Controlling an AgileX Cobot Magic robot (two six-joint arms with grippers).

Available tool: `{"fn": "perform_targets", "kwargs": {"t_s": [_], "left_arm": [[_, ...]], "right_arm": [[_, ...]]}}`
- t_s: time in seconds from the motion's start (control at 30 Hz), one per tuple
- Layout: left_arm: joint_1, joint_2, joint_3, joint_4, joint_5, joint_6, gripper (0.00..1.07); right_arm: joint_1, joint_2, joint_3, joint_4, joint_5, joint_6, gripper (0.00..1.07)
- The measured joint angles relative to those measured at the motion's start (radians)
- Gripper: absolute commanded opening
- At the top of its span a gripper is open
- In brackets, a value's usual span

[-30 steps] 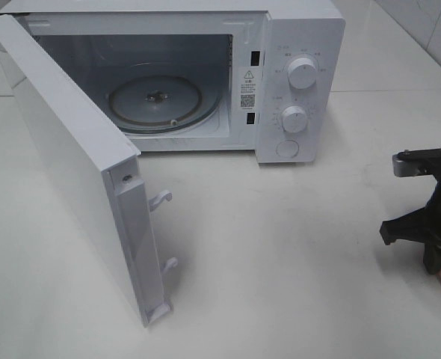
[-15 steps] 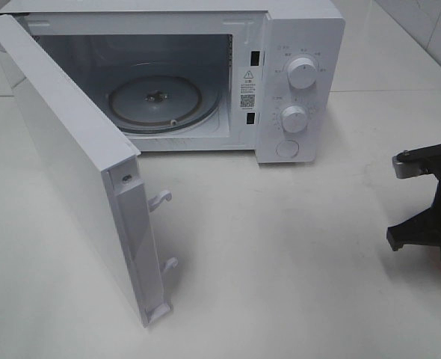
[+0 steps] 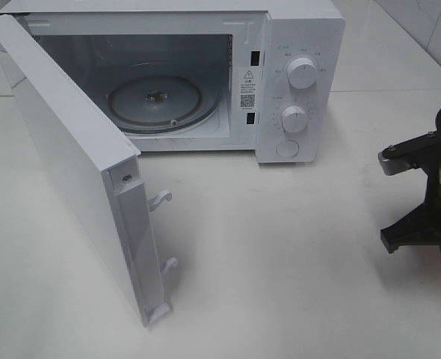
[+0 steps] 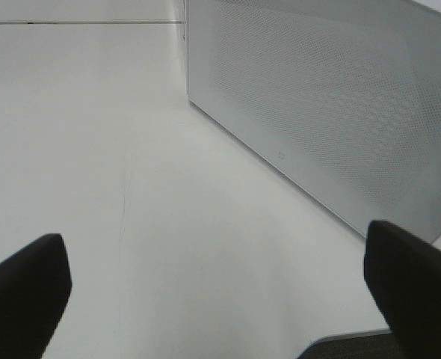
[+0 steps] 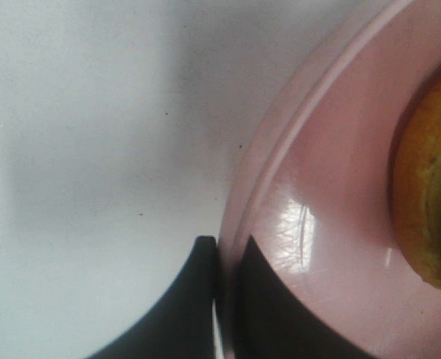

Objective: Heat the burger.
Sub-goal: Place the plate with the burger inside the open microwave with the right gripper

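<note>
The burger [image 5: 430, 179] shows only in the right wrist view, as a golden-brown bun edge with a strip of green, lying on a round pink plate [image 5: 318, 247]. My right gripper [image 5: 226, 258] is shut on the plate's rim, with one finger outside it and one inside. In the high view the right gripper [image 3: 428, 217] hangs at the right edge of the table, and the burger is hidden there, but a bit of the plate shows. My left gripper [image 4: 220, 299] is open and empty, well above the bare table beside the microwave's side wall [image 4: 340, 112].
The white microwave [image 3: 295, 82] stands at the back with its door [image 3: 71, 164] swung wide open to the left. Its glass turntable [image 3: 155, 101] is bare. Two knobs and a button are on its right panel.
The right arm has shifted slightly left and turned at the table's right edge. The corner of pink plate seen below it a second ago still shows a bit. The microwave is unchanged.
</note>
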Motion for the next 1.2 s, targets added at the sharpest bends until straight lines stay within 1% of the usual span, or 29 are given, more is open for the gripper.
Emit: {"fn": "perform_targets", "kwargs": {"t_s": [0.1,0.2,0.27,0.3,0.33,0.37,0.43,0.63,0.7,0.73,0.8,0.83,0.87,0.9,0.97,1.07,1.1,1.13,1.17,1.2], "left_arm": [[0.000,0.000,0.000,0.000,0.000,0.000,1.00],[0.000,0.000,0.000,0.000,0.000,0.000,1.00],[0.000,0.000,0.000,0.000,0.000,0.000,1.00],[0.000,0.000,0.000,0.000,0.000,0.000,1.00],[0.000,0.000,0.000,0.000,0.000,0.000,1.00],[0.000,0.000,0.000,0.000,0.000,0.000,1.00],[0.000,0.000,0.000,0.000,0.000,0.000,1.00],[0.000,0.000,0.000,0.000,0.000,0.000,1.00],[0.000,0.000,0.000,-0.001,0.000,0.000,1.00],[0.000,0.000,0.000,-0.001,0.000,0.000,1.00],[0.000,0.000,0.000,-0.001,0.000,0.000,1.00],[0.000,0.000,0.000,-0.001,0.000,0.000,1.00],[0.000,0.000,0.000,-0.001,0.000,0.000,1.00],[0.000,0.000,0.000,-0.001,0.000,0.000,1.00],[0.000,0.000,0.000,-0.001,0.000,0.000,1.00],[0.000,0.000,0.000,-0.001,0.000,0.000,1.00],[0.000,0.000,0.000,-0.001,0.000,0.000,1.00],[0.000,0.000,0.000,-0.001,0.000,0.000,1.00],[0.000,0.000,0.000,-0.001,0.000,0.000,1.00],[0.000,0.000,0.000,-0.001,0.000,0.000,1.00]], "right_arm": [[0.007,-0.019,0.009,-0.011,0.009,0.001,0.00],[0.012,-0.039,0.038,-0.014,0.014,0.002,0.00],[0.028,-0.063,0.077,-0.012,0.022,0.018,0.00],[0.028,-0.063,0.077,-0.012,0.022,0.018,0.00],[0.042,-0.091,0.104,-0.008,0.030,0.027,0.00],[0.042,-0.091,0.104,-0.008,0.030,0.027,0.00],[0.073,-0.135,0.133,-0.007,0.044,0.041,0.00],[0.127,-0.207,0.158,-0.007,0.095,0.044,0.00],[0.163,-0.243,0.158,-0.006,0.134,0.044,0.00],[0.163,-0.243,0.158,-0.006,0.134,0.044,0.00],[0.208,-0.278,0.158,-0.006,0.167,0.044,0.00],[0.208,-0.278,0.158,-0.006,0.167,0.044,0.00],[0.239,-0.294,0.158,-0.006,0.190,0.044,0.00],[0.239,-0.294,0.158,-0.006,0.190,0.044,0.00],[0.309,-0.325,0.158,-0.004,0.230,0.044,0.00],[0.330,-0.333,0.158,-0.002,0.239,0.044,0.00],[0.367,-0.347,0.158,-0.001,0.253,0.044,0.00],[0.387,-0.353,0.158,-0.001,0.260,0.044,0.00],[0.387,-0.353,0.158,-0.001,0.260,0.044,0.00],[0.423,-0.363,0.158,-0.001,0.275,0.044,0.00]]}}
